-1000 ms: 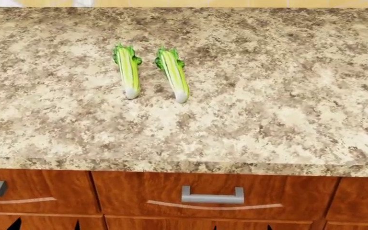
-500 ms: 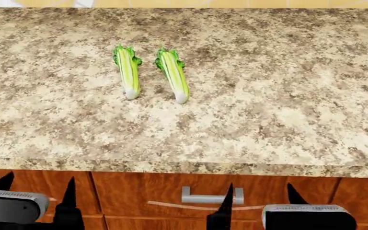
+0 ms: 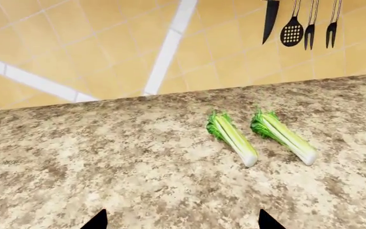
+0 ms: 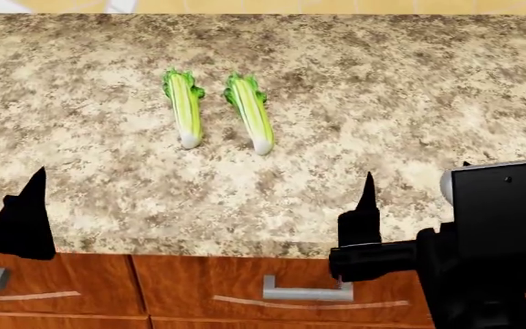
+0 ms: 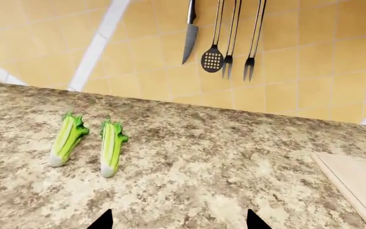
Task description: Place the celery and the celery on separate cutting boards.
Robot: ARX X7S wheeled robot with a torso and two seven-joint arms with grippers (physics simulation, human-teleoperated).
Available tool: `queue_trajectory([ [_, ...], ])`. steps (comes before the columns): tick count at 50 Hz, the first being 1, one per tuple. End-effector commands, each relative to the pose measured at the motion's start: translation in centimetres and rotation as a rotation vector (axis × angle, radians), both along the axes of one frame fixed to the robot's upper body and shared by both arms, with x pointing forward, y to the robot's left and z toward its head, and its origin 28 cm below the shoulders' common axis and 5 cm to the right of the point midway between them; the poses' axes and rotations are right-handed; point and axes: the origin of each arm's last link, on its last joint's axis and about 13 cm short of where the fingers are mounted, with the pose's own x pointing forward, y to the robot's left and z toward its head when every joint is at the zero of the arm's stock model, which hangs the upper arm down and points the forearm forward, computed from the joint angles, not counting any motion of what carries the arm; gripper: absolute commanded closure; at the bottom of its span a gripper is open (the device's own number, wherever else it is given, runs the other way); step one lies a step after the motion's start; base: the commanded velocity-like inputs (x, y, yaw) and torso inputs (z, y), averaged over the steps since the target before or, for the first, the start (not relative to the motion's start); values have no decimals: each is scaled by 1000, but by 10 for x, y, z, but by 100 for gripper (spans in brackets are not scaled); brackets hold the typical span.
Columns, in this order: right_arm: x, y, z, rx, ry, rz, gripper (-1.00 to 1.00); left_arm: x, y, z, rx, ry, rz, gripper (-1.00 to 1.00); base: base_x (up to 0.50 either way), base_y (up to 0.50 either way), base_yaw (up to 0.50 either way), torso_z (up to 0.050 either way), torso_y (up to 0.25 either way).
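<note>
Black grippers, left and right, have risen, seemingly open.

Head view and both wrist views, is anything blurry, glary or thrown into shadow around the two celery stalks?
Head view: both celery stalks sharp, evenly lit, no glare on the countertop. Left wrist view: stalks crisp, with only a faint soft shadow beside each. Right wrist view: hanging utensils in focus, flat lighting, no hard shadows.

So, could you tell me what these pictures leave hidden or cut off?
- Tan cutting board: only a corner shows in the right wrist view, cut by the frame edge.
- White cutting board: in no view.
- Left gripper and right gripper: only the fingertips show in the wrist views, and the head view cuts both off at the frame edges.
- Hanging utensils: handles cut off.
</note>
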Motion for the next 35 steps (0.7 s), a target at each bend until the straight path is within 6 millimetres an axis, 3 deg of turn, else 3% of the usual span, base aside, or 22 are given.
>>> queue_trajectory([
  [1, 2, -12, 14, 9, -12, -16, -100, 5, 6, 16, 3, -4, -3, -100, 418, 137, 0, 0, 0],
  [14, 6, -13, 3, 36, 4, -23, -100, 8, 4, 10, 2, 7, -8, -100, 431, 135, 0, 0, 0],
  [35, 4, -12, 5, 34, 22, 7, -100, 7, -4, 10, 29, 11, -30, -100, 500, 114, 0, 0, 1],
])
